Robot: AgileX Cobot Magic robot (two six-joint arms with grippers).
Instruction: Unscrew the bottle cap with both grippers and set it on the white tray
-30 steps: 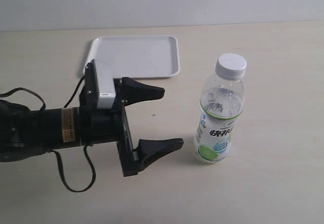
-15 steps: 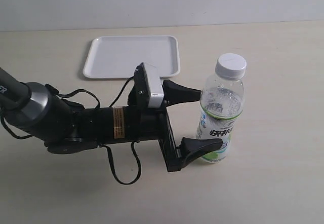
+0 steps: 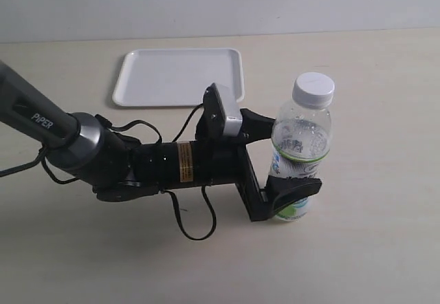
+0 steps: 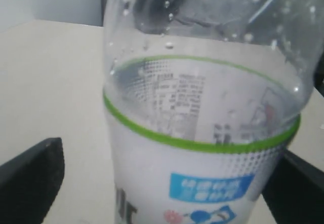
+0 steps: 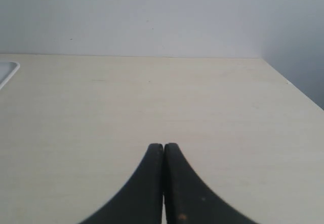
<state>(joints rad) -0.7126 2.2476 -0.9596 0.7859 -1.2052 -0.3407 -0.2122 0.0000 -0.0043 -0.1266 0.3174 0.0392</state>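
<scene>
The bottle [image 3: 297, 154] stands upright on the table with its white ribbed cap [image 3: 314, 89] screwed on. My left gripper [image 3: 294, 157] is open and straddles the bottle's labelled body, one finger behind it and one in front. In the left wrist view the bottle [image 4: 202, 133] fills the frame; one finger [image 4: 31, 176] stands apart from it, while the other sits close against its side. The white tray [image 3: 179, 77] lies flat behind the left arm. My right gripper [image 5: 163, 146] is shut on nothing, above bare table, and does not appear in the exterior view.
The left arm's thick black body [image 3: 137, 163] and its cables lie low over the table between the tray and the bottle. A corner of the tray [image 5: 7, 73] shows in the right wrist view. A pale wall runs behind the table.
My left gripper has moved right, from well short of the bottle to having its open fingers around the bottle's body. The bottle and tray have not moved.
</scene>
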